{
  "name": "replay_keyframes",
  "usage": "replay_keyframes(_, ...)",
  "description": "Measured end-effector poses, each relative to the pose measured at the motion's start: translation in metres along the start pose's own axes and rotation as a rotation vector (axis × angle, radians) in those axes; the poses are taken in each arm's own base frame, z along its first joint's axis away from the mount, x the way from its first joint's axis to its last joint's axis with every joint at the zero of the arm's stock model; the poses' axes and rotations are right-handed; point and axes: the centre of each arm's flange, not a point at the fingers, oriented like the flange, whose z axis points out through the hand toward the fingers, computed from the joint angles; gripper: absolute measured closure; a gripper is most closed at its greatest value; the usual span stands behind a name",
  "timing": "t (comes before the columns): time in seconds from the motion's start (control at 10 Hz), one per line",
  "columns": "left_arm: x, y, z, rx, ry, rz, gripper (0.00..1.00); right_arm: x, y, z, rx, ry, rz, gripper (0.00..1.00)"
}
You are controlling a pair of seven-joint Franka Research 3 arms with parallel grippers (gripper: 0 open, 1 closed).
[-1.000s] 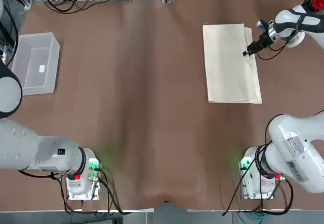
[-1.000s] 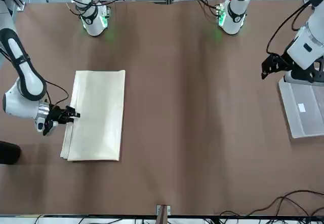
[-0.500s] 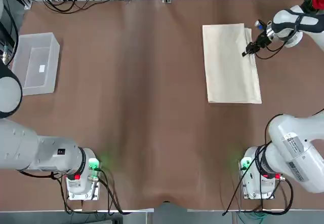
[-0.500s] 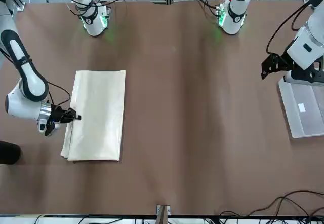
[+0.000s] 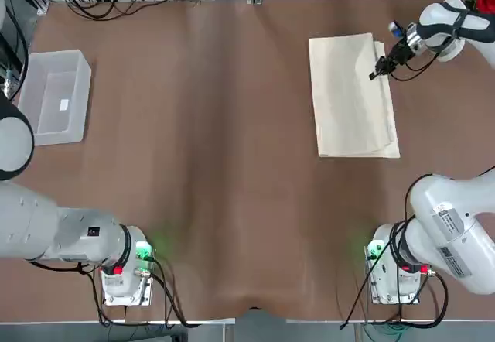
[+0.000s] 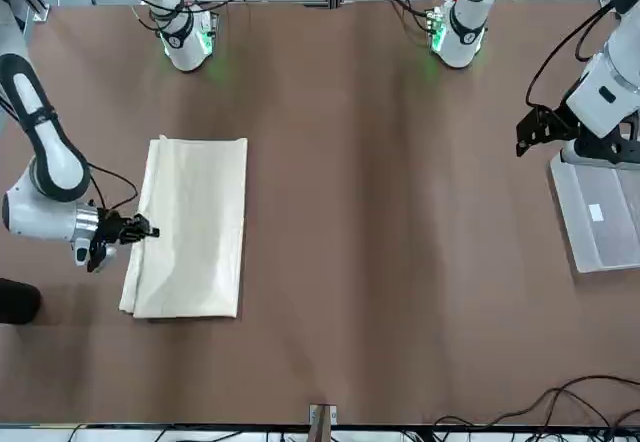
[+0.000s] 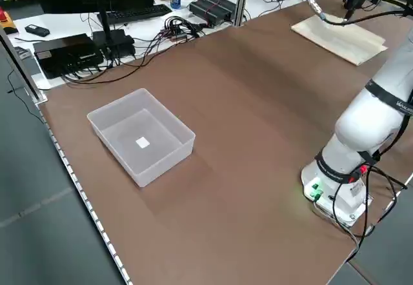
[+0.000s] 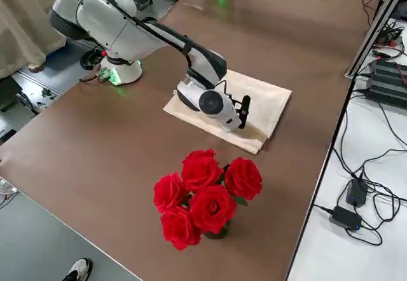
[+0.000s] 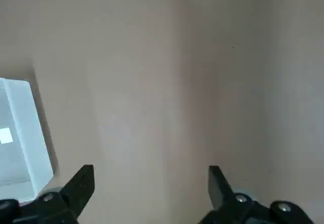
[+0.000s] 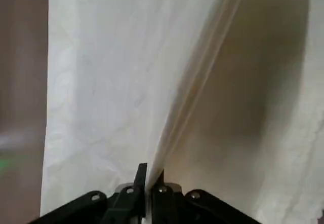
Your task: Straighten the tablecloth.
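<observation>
"Tablecloth [image 5: 348, 94] on the right, toward the far side of the tabletop [image 5: 232, 164], and it's folded, cream, with layers showing along its right side!"

"And who's on it?"

"Right gripper [image 10: 151, 169], at the cloth's right side, in its far half! Fingers [image 10: 140, 183] closed together on a pinch of fabric, and look at that raised fold running away from them!"

"Lovely detail. Anything farther out?"

"Red roses [image 8: 210, 205] standing at the far right, beyond that arm. Then swing left across a broad stretch of brown."

"Where we find the left gripper [image 9: 151, 169]!"

"Up above the tabletop on the left, near the clear plastic box [image 7: 142, 137]. Fingers [image 9: 81, 188] spread wide, nothing between them."

"And past the far edge, a tangle of black cables [image 5: 116, 5] on a white surface [image 7: 68, 27]."
</observation>
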Motion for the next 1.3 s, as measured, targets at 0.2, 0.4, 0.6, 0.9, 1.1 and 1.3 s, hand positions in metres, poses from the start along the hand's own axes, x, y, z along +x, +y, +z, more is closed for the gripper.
replay_keyframes(0.2, 0.000, 0.000, -0.001, 0.000, 0.001, 0.000, 0.01, 0.003, -0.008, 0.001, 0.006, -0.002, 0.000, 0.93)
replay_keyframes(0.4, 0.000, 0.000, -0.001, 0.000, 0.003, 0.000, 0.01, 0.017, -0.038, 0.006, 0.022, -0.009, 0.012, 0.97)
replay_keyframes(0.6, 0.000, 0.000, -0.002, 0.000, 0.004, 0.000, 0.01, 0.040, -0.092, 0.025, 0.035, -0.032, 0.019, 0.97)
replay_keyframes(0.9, 0.000, 0.001, -0.002, 0.000, 0.006, 0.002, 0.01, 0.074, -0.181, 0.074, 0.042, -0.013, 0.035, 0.97)
replay_keyframes(1.1, 0.001, 0.002, -0.002, 0.000, 0.006, 0.003, 0.01, 0.091, -0.257, 0.115, 0.037, 0.010, 0.048, 0.97)
replay_keyframes(1.3, 0.001, 0.002, -0.002, 0.000, 0.006, 0.003, 0.01, 0.104, -0.346, 0.155, 0.040, 0.025, 0.060, 0.97)
